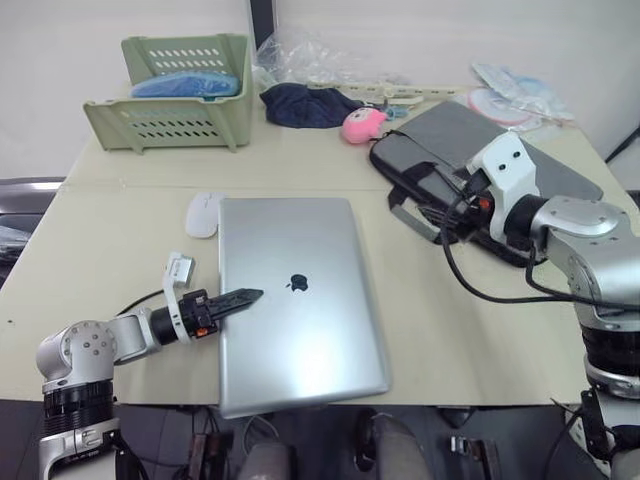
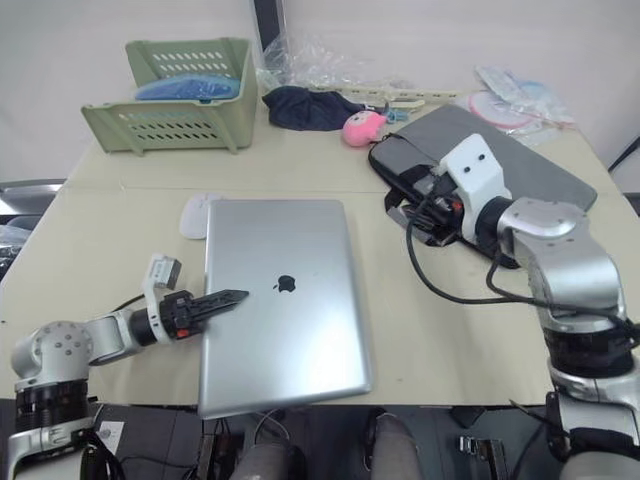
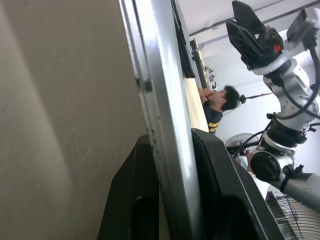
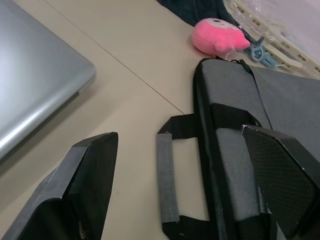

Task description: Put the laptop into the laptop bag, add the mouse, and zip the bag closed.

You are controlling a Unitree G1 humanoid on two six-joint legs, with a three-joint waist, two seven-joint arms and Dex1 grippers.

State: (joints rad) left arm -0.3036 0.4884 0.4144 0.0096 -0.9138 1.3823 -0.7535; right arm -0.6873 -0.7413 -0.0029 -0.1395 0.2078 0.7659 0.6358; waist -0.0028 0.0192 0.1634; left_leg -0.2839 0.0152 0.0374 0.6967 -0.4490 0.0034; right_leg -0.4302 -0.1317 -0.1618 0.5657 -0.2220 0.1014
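The left end effector is clamped on the left edge of the flat silver aluminium laptop, which lies closed on the beige surface. The right end effector is spread wide just above the black strap handle of the grey fabric laptop bag. The small white oval mouse sits touching the laptop's far left corner.

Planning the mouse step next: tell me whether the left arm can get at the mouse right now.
Probably not yet. The left gripper is shut on the laptop edge, so it is occupied. Otherwise the mouse lies uncovered on the table beside the laptop's far left corner, with nothing blocking it.
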